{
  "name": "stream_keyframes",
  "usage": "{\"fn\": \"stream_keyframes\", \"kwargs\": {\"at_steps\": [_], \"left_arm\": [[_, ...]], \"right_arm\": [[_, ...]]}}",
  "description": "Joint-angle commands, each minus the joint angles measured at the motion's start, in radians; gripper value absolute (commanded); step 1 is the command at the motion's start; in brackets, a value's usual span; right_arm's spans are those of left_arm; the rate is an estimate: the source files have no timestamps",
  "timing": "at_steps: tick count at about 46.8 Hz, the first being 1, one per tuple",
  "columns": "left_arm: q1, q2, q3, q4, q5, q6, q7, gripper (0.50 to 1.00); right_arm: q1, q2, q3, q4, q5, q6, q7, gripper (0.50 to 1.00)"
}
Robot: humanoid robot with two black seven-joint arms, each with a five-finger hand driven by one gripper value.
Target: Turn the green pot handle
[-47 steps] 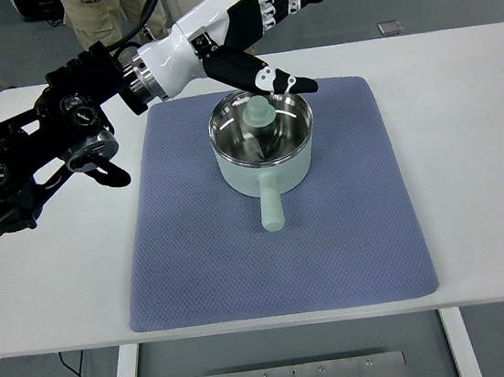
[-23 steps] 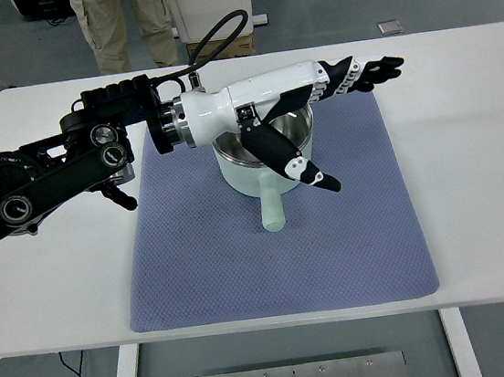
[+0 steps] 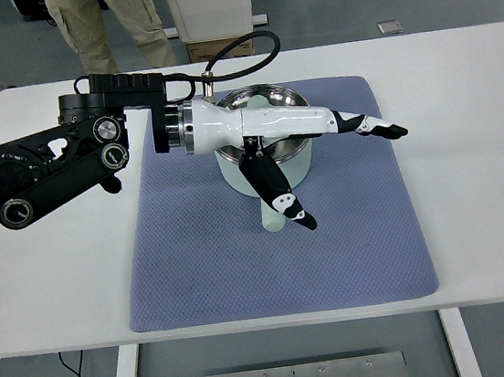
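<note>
Head view: one green pot (image 3: 297, 162) with one handle (image 3: 271, 215) pointing toward the near edge, mid blue mat (image 3: 279, 259) on white table (image 3: 480, 170); left hand (image 3: 292, 138) over it, fingers (image 3: 371, 125) extended, thumb (image 3: 281, 199) splayed beside handle, holding nothing.

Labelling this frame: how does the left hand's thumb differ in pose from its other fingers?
On the left hand, the thumb angles down toward the table's near edge, crossing the green pot's handle. The fingers stretch rightward past the green pot, over the blue mat. Both are extended and grasp nothing.
</note>
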Motion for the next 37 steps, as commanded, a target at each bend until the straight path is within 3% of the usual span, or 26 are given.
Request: {"fn": "stream_keyframes", "kwargs": {"at_steps": [1,37], "left_arm": [[-0.005,-0.002,0.006,0.0,0.033,-0.025,0.001,1.0],[-0.035,-0.029,0.115,0.046,0.221,-0.054,0.001,1.0]], "right_arm": [[0.0,0.0,0.0,0.0,0.0,0.001,0.0,1.0],[0.0,0.0,0.0,0.0,0.0,-0.001,0.0,1.0]]}}
